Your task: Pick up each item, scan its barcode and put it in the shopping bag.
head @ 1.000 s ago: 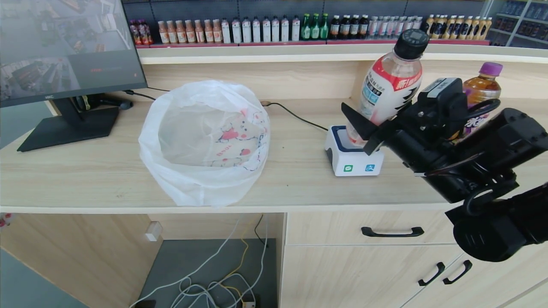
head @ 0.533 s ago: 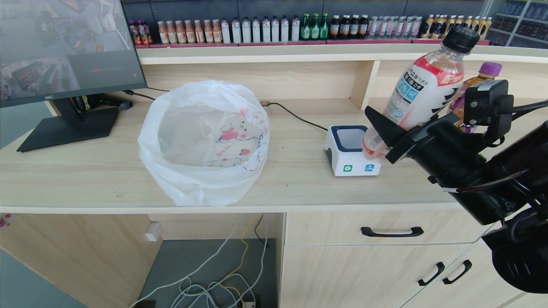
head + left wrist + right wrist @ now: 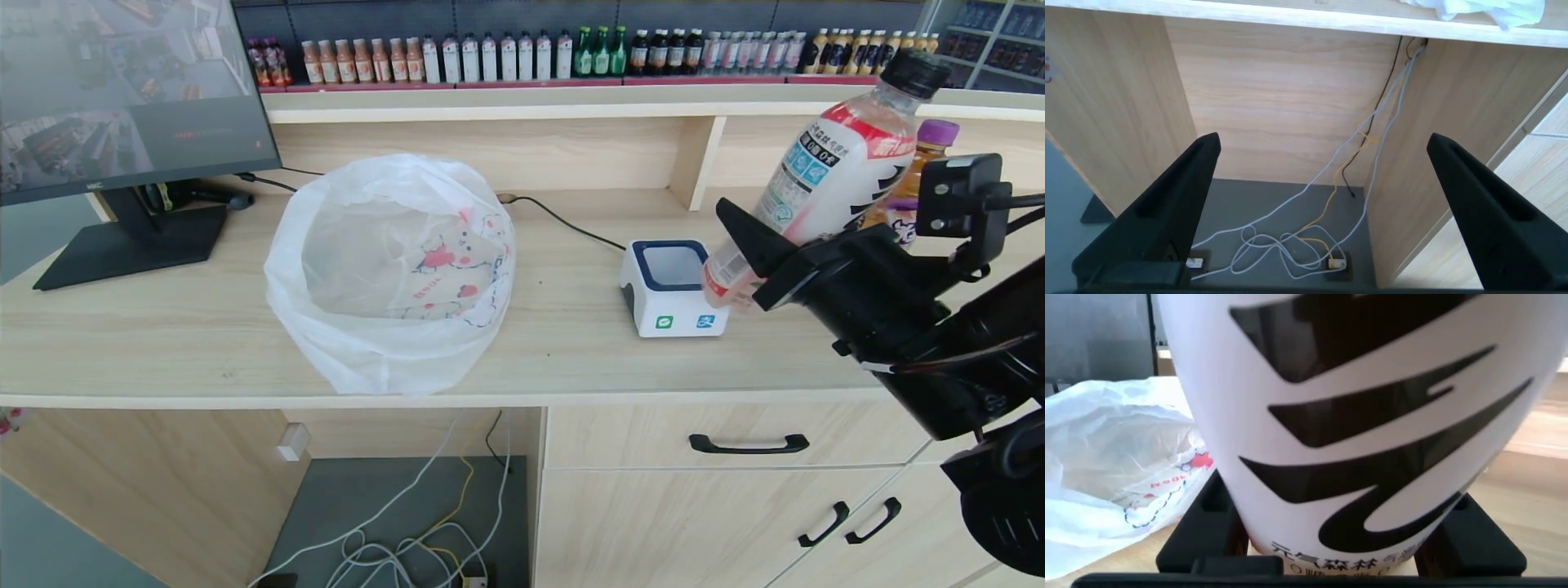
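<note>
R gripper: jaws clamped on the drink bottle, low on the body, near its base. In the wrist view the two black fingers sit either side of the label, so the hold looks square.

The bottle is tilted. Its base is low at the right edge of the scanner and its black cap leans up and away to the scanner's right. We can't tell if the base touches the housing.

Handling, our read:
- It's a plastic bottle that looks full, so moderate weight.
- The wall will give a bit under squeeze.
- The label film is smooth, so prob. slippery.
- A low grip leaves the weight above the jaws, so it may pivot.
- Mid-body, on the label, would be the steadier hold.

The label is white with a red band near the shoulder, a blue patch and bold black strokes. There is small print too, but we leave that unread. The scanner front carries a green and a blue icon.

L gripper: jaws wide apart, nothing between them. It is about level with the counter top, left of the scanner, w/ loose cables beyond it.

The shopping bag sits open on the counter, left of the scanner. A purple-cap bottle stands behind and right of the scanner.
</note>
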{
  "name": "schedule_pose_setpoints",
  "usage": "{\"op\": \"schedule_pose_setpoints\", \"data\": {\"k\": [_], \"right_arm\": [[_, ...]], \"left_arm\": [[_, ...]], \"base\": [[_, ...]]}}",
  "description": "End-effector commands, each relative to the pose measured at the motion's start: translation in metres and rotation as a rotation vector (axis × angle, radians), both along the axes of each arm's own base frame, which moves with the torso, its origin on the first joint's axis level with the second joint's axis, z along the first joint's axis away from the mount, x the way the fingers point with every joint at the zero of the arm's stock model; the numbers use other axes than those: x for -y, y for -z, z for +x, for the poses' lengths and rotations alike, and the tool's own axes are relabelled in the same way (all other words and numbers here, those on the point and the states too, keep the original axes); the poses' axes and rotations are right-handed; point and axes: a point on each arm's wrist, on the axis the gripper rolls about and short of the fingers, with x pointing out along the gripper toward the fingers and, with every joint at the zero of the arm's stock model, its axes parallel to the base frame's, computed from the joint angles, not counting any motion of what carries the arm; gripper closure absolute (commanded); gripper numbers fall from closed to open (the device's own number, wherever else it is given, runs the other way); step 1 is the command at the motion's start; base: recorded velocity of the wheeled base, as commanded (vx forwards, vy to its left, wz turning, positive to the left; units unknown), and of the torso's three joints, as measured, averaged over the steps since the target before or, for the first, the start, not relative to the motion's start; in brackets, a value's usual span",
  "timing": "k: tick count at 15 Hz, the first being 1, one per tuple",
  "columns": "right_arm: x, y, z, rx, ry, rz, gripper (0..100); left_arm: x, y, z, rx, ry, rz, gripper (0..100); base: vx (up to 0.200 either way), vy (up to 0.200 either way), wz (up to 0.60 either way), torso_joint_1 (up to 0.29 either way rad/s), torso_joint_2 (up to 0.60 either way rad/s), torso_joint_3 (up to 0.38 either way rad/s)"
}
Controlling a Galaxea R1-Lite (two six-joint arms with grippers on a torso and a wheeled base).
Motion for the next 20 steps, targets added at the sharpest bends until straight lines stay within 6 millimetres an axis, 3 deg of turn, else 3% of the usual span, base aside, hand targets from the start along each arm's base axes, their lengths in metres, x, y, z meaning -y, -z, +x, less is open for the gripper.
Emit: {"op": "schedule_pose_setpoints", "data": {"k": [1, 14, 17, 20], "right_arm": [[0.0, -0.005, 0.001, 0.017, 0.0, 0.012, 100], [0.001, -0.012, 0.004, 0.036, 0.001, 0.04, 100], [0.006, -0.015, -0.007, 0.043, 0.005, 0.043, 100], [0.008, -0.018, -0.011, 0.051, 0.004, 0.044, 100]], "left_arm": [[0.0, 0.0, 0.0, 0.001, 0.0, 0.0, 0], [0.0, 0.0, 0.0, 0.001, 0.0, -0.003, 0], [0.0, 0.0, 0.0, 0.001, 0.0, 0.0, 0], [0.0, 0.0, 0.0, 0.001, 0.0, 0.001, 0]], "base": [[0.0, 0.2, 0.0, -0.002, 0.01, 0.002], [0.0, 0.2, 0.0, 0.003, 0.0, 0.002], [0.0, 0.2, 0.0, 0.004, 0.0, 0.001], [0.0, 0.0, 0.0, 0.0, 0.0, 0.0]]}}
